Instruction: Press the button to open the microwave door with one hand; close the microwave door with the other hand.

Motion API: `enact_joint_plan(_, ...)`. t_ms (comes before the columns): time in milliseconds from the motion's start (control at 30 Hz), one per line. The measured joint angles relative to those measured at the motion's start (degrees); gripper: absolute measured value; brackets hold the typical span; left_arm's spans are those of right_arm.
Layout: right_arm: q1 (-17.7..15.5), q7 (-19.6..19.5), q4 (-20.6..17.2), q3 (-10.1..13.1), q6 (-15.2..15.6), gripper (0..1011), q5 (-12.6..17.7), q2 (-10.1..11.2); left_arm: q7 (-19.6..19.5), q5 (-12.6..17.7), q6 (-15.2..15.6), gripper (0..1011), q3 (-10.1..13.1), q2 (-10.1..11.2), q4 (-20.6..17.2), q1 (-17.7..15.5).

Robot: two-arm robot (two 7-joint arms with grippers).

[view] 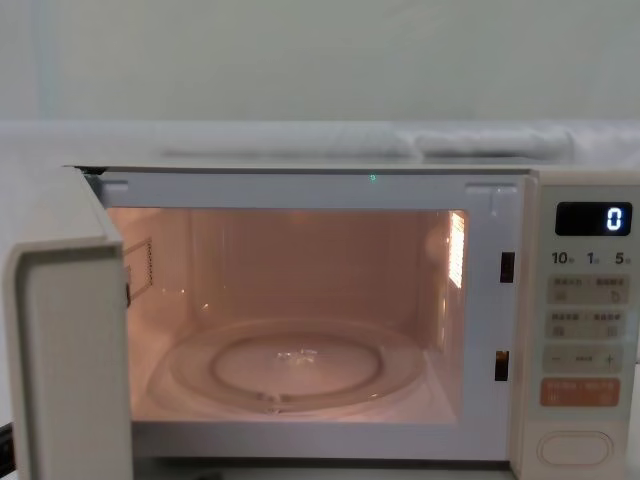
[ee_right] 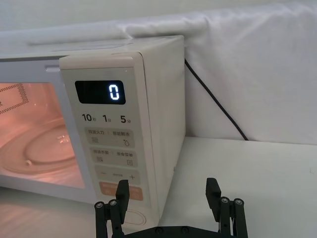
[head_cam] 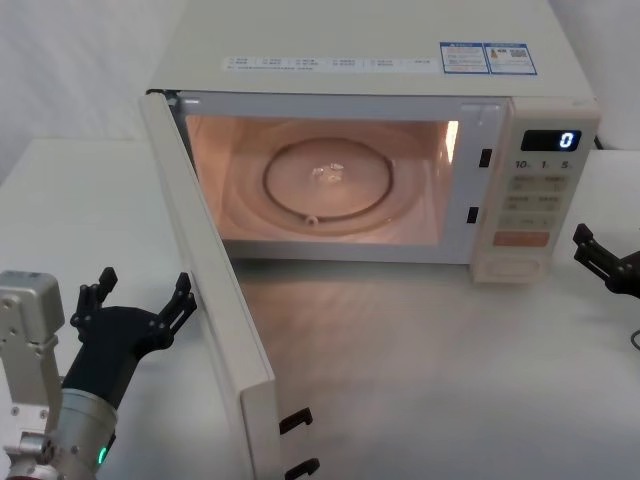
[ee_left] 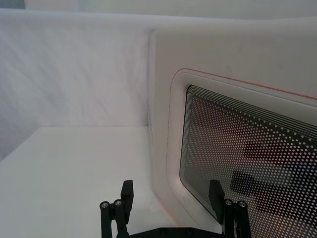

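Cream microwave door [head_cam: 215, 300] open; left gripper [head_cam: 138, 298] beside

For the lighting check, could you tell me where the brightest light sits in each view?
Head view: the lit cavity of the microwave glows orange, spilling onto the table. Chest view: a glare strip on its right wall. Right wrist view: the display shines white.

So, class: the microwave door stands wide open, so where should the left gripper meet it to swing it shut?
Push, don't pinch: the microwave door is a flat panel hinged at the cavity's left. The open left gripper should probably press its outer face near the free edge, coming from the robot's left.
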Motion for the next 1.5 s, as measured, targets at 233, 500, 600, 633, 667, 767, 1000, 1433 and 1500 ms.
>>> enact_joint_plan(233,0.00,0.00,0.00,0.00,0.00,1002,0.00,0.00,0.00,0.00,0.00,1001,0.00,0.00,0.00,0.00)
enact_joint_plan(500,0.00,0.01,0.00,0.00,0.00,1002,0.00,0.00,0.00,0.00,0.00,1001,0.00,0.00,0.00,0.00)
enact_joint_plan(600,0.00,0.01,0.00,0.00,0.00,1002,0.00,0.00,0.00,0.00,0.00,1001,0.00,0.00,0.00,0.00)
enact_joint_plan(633,0.00,0.01,0.00,0.00,0.00,1002,0.00,0.00,0.00,0.00,0.00,1001,0.00,0.00,0.00,0.00)
enact_joint_plan(667,0.00,0.01,0.00,0.00,0.00,1002,0.00,0.00,0.00,0.00,0.00,1001,0.00,0.00,0.00,0.00)
enact_joint_plan(767,0.00,0.01,0.00,0.00,0.00,1002,0.00,0.00,0.00,0.00,0.00,1001,0.00,0.00,0.00,0.00)
enact_joint_plan(1000,0.00,0.01,0.01,0.00,0.00,1002,0.00,0.00,0.00,0.00,0.00,1001,0.00,0.00,0.00,0.00)
enact_joint_plan(1433,0.00,0.01,0.00,0.00,0.00,1002,0.00,0.00,0.00,0.00,0.00,916,0.00,0.00,0.00,0.00)
enact_joint_plan(1500,0.00,0.01,0.00,0.00,0.00,1002,0.00,0.00,0.00,0.00,0.00,853,0.00,0.00,0.00,0.00)
